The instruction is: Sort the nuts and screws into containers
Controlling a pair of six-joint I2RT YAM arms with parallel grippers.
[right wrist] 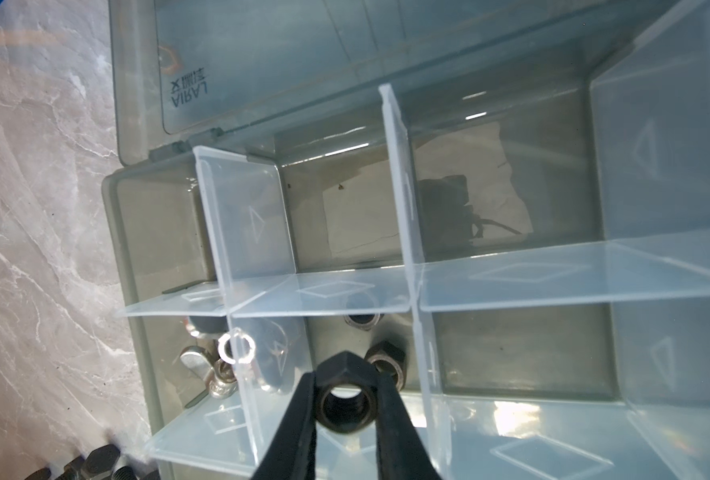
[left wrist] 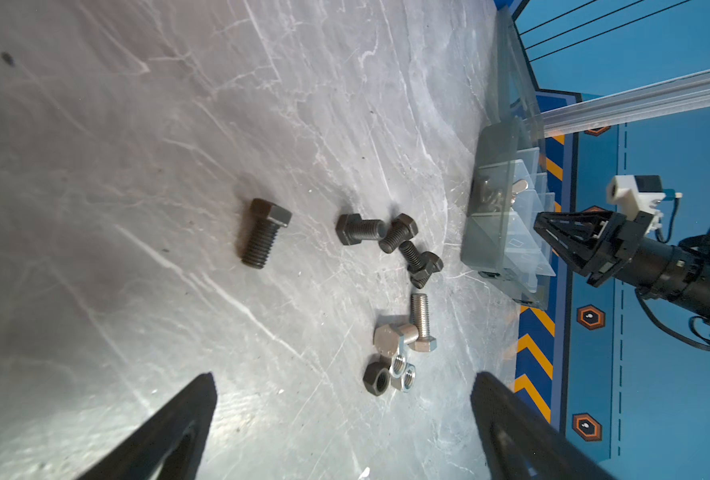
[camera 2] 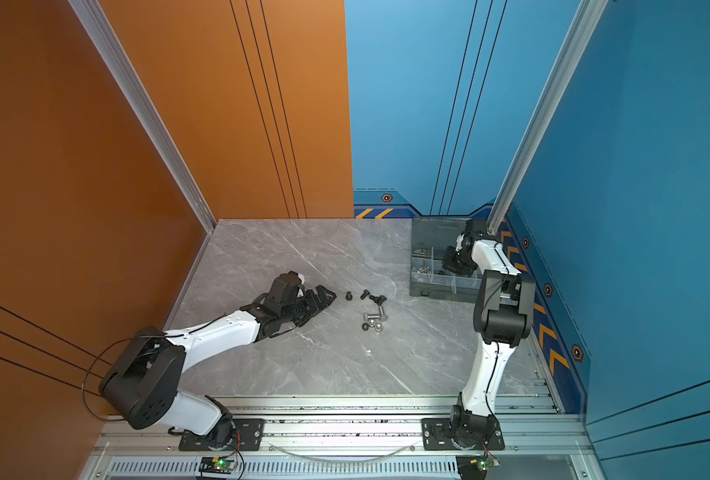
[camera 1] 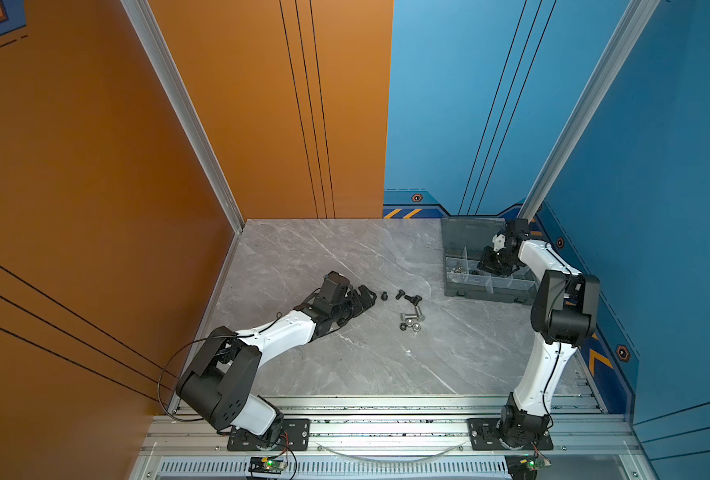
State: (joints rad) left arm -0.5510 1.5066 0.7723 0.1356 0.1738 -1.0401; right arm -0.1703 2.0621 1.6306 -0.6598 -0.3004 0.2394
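Veined grey marble (camera 1: 345, 365): right jaws clamp a black hex nut (right wrist: 347, 405) (threaded); left jaws apart.

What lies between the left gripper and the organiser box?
Between the left gripper and the organiser box lie the loose screws and nuts, black and silver. The left wrist view and both top views show this.

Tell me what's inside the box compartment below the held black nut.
Two black nuts lie there, one partly behind the clear divider. The held nut and jaws cover the rest.
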